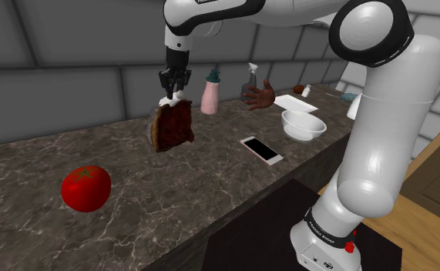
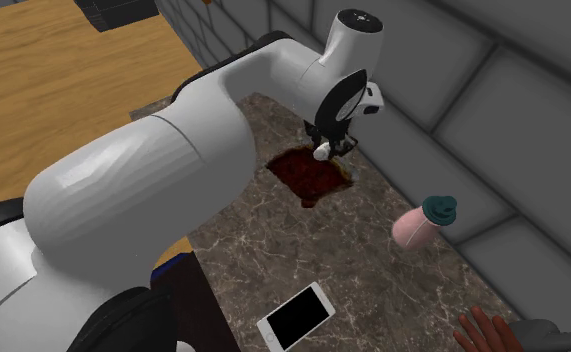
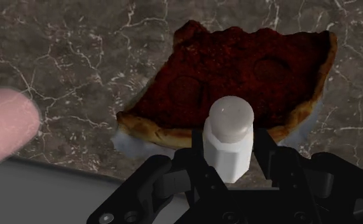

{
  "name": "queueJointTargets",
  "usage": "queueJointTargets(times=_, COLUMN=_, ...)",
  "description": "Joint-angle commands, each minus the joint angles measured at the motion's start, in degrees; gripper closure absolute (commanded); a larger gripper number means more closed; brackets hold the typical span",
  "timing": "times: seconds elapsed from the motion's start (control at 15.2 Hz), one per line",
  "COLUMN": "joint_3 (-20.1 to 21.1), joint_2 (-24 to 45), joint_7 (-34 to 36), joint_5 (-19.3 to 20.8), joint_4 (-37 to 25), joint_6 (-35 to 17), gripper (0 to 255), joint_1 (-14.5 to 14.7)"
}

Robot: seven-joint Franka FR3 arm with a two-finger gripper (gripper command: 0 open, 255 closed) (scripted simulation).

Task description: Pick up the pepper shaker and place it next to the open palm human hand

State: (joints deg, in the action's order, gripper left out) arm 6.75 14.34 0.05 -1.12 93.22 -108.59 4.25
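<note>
Gripper closed tight on the pepper shaker: both black fingers press its white faceted body, and the rounded cap pokes out past the tips. I read the shaker as hanging over the crust edge of a pizza slice that lies on the dark marbled counter; whether it touches the crust I cannot tell. Open-palm human hand sits well apart, toward the shoulder view's right, with a pink bottle between it and the gripper. White phone lies near the counter's front edge, white bowl to its right, red tomato far toward that view's left.
</note>
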Motion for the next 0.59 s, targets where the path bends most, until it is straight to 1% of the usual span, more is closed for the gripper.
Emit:
queueJointTargets(times=0.0, joint_3=-0.01, joint_2=-0.12, joint_7=-0.04, joint_5=-0.02, joint_4=-1.33, joint_6=1.43, gripper=255, joint_1=-0.04)
queueJointTargets(times=0.53, joint_3=0.02, joint_2=-0.24, joint_7=0.17, joint_5=0.01, joint_4=-7.33, joint_6=7.54, gripper=255, joint_1=0.01)
